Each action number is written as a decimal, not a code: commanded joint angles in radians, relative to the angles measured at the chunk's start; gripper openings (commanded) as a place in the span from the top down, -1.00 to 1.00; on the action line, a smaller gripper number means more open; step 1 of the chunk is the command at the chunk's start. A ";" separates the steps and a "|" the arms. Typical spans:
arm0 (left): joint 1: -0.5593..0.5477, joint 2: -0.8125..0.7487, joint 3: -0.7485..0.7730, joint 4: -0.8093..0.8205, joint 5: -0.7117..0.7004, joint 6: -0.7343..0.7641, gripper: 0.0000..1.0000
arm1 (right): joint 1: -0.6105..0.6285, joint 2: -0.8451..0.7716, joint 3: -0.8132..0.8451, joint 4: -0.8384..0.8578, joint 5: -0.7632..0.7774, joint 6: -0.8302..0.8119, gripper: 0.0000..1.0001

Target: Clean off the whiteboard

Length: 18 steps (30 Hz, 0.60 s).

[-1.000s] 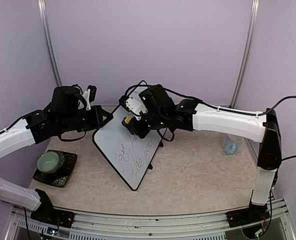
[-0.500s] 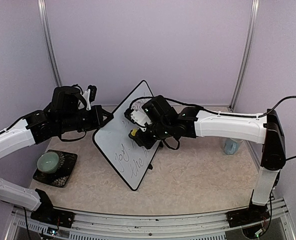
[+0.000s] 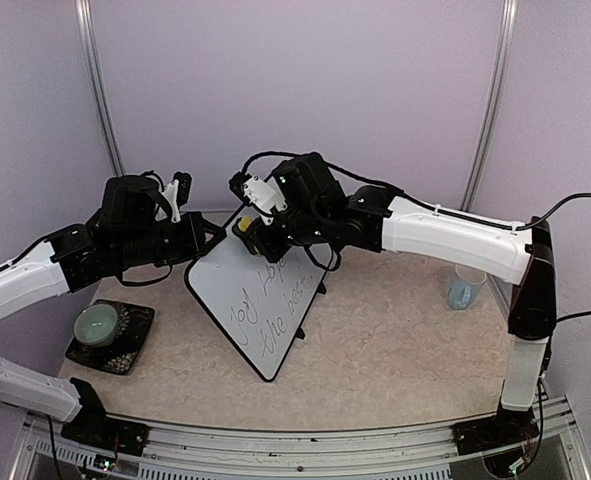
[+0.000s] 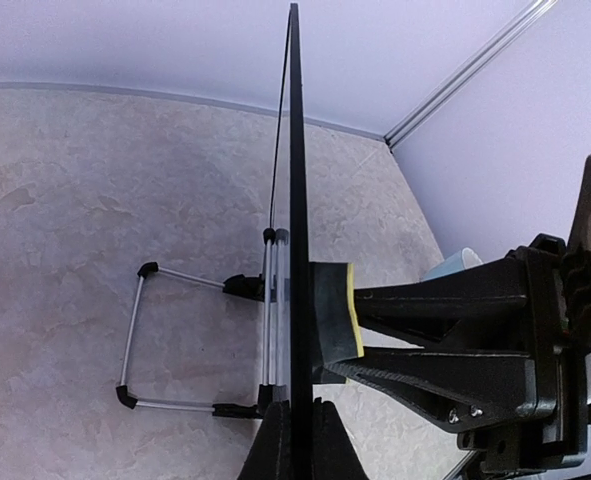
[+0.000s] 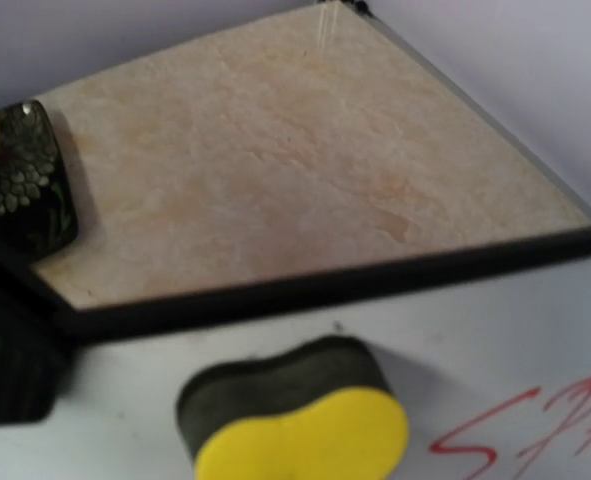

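Whiteboard [image 3: 247, 312], tilted upright, long axis diagonal, face rightward; left hand [image 4: 295, 445] clenched on its left edge; right hand [image 3: 248, 231] grasping yellow eraser [image 5: 303, 438] against upper edge; table [image 3: 405, 350] open rightward

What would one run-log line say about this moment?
left gripper: shut on edge of black-framed white rectangular whiteboard | right gripper: shut on yellow-and-black sponge eraser, against board face | handwriting: not yet erased
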 commanded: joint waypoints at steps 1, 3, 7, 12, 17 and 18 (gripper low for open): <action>-0.020 -0.005 -0.022 -0.009 0.047 -0.007 1.00 | 0.014 0.024 -0.053 -0.018 0.011 -0.003 1.00; -0.020 -0.001 -0.018 -0.009 0.049 -0.004 1.00 | 0.019 0.014 -0.100 -0.011 0.018 0.004 1.00; -0.019 0.008 -0.008 -0.005 0.052 0.000 1.00 | 0.027 -0.018 -0.187 0.007 0.030 0.020 1.00; -0.019 0.017 -0.003 -0.004 0.054 0.003 1.00 | 0.032 -0.053 -0.251 0.018 0.039 0.028 1.00; -0.019 0.019 -0.006 0.000 0.053 0.000 1.00 | 0.035 -0.039 -0.204 0.010 0.032 0.020 1.00; -0.019 0.020 -0.006 -0.001 0.053 0.001 1.00 | 0.037 -0.034 -0.185 0.007 0.032 0.016 1.00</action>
